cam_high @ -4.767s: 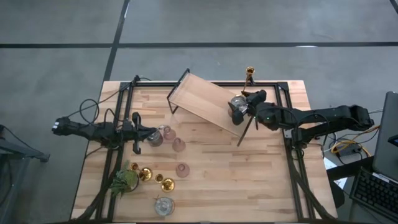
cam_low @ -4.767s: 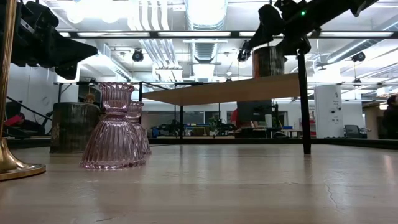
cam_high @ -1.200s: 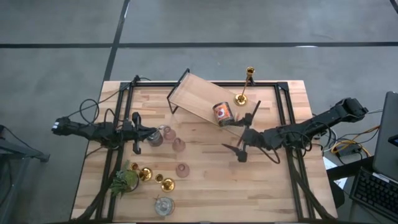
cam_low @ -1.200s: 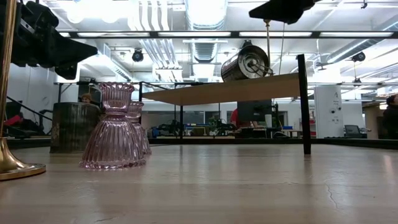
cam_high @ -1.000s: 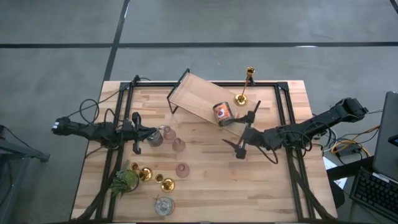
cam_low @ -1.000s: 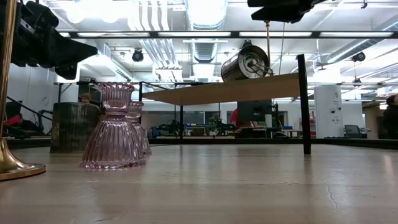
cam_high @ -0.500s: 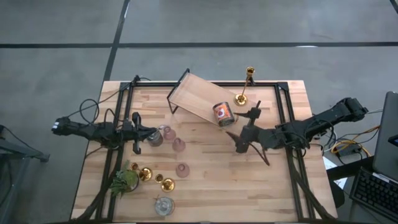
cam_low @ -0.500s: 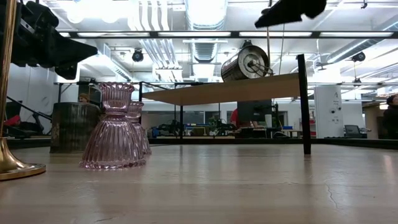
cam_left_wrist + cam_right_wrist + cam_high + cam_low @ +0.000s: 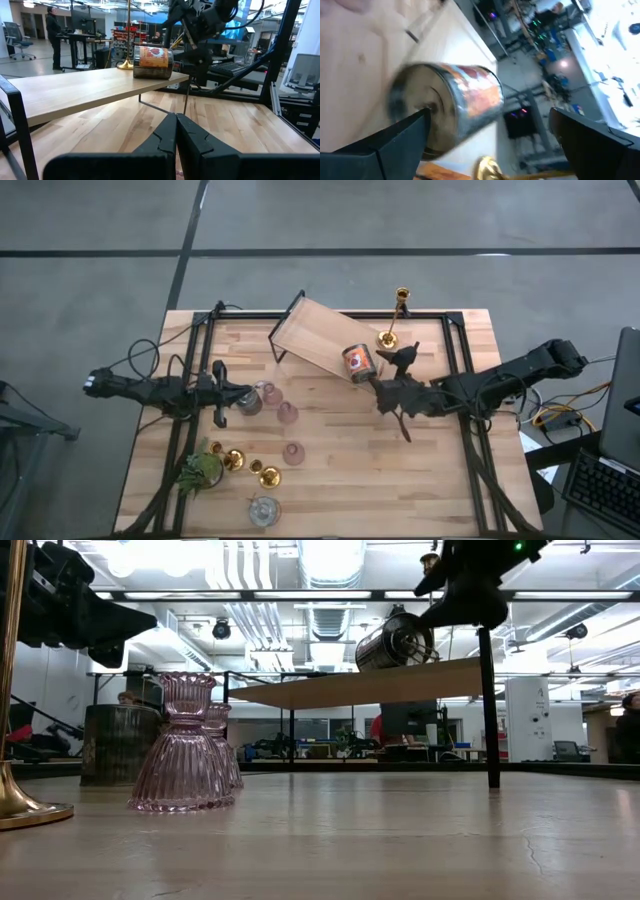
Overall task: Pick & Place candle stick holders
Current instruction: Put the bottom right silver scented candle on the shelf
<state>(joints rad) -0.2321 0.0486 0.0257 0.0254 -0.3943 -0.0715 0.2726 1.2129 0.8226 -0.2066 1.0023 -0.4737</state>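
High view shows the right gripper (image 9: 397, 376) hovering with its fingers spread wide and holding nothing, just beside a squat silvery can (image 9: 358, 363) that lies toppled on its side near the end of the raised wooden shelf (image 9: 315, 340). One gold candlestick (image 9: 392, 321) stands upright on the shelf just behind it. Right wrist view confirms it: the tipped can (image 9: 445, 107) fills the space between the two dark fingers (image 9: 390, 145), its round end facing the camera.

The step in hand looks like righting or re-gripping that fallen can. To do it well, the gripper should come in across the curved body rather than the flat ends, close slowly since a round, metal thing on its side can roll toward the shelf edge, and keep clear of the gold candlestick, which would tip easily.

The left gripper (image 9: 222, 393) waits with its fingers pressed together, empty, next to another silvery can (image 9: 249, 402) and the pink cups (image 9: 288, 413). More gold candlesticks (image 9: 236, 460) and a silvery holder (image 9: 264, 509) wait by the green plant (image 9: 200, 470)
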